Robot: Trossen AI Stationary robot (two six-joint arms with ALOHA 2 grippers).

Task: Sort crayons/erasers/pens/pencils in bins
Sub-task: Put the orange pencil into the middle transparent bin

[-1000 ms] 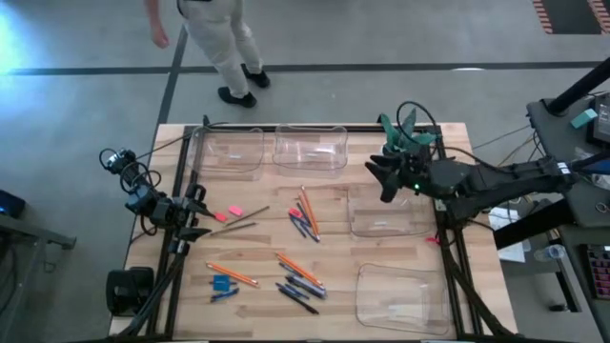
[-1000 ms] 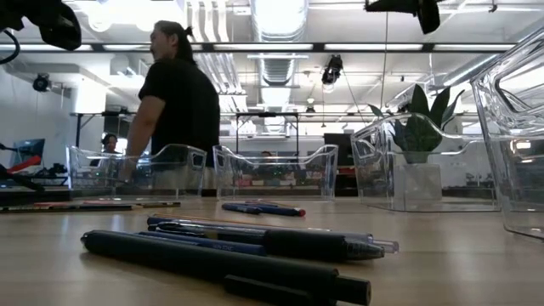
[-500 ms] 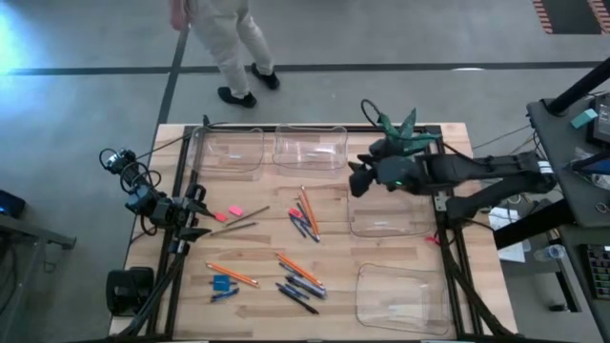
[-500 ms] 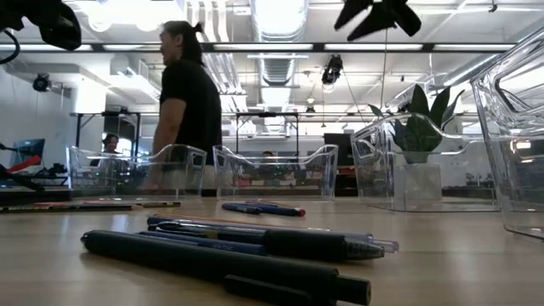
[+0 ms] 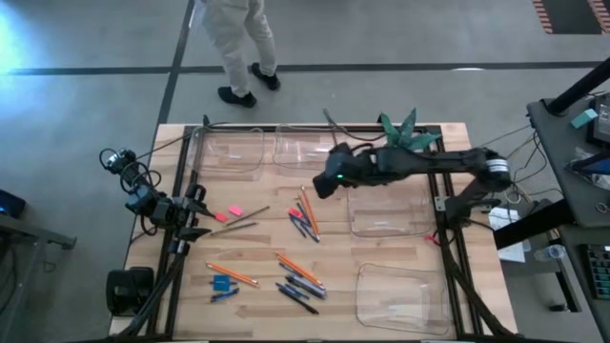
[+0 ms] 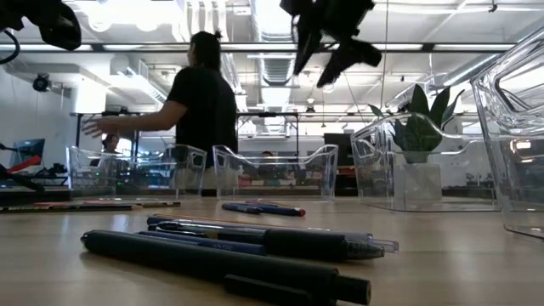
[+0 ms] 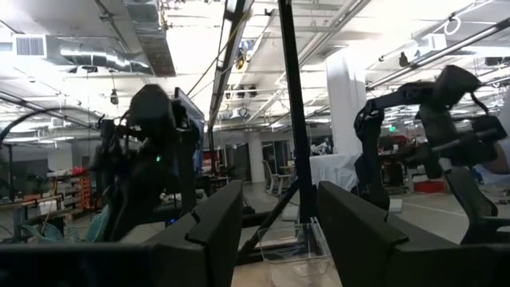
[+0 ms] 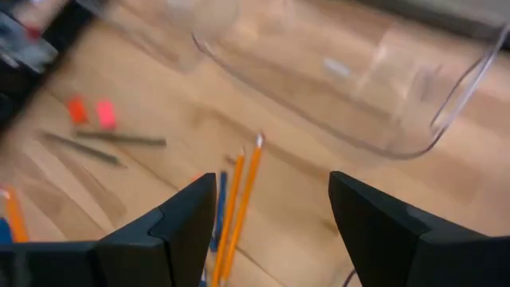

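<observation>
Over mid-table, my right gripper hangs with fingers spread, holding nothing. Left gripper waits open at table's left edge. Wrist view shows orange pencils just below; overhead shows pens scattered, bins clear.

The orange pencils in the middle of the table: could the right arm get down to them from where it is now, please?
Probably yes. The right end effector hangs open above the table beside the orange pencils, and its wrist view shows them straight ahead on bare wood. Only the pens lying against them could crowd a clean pick.
</observation>
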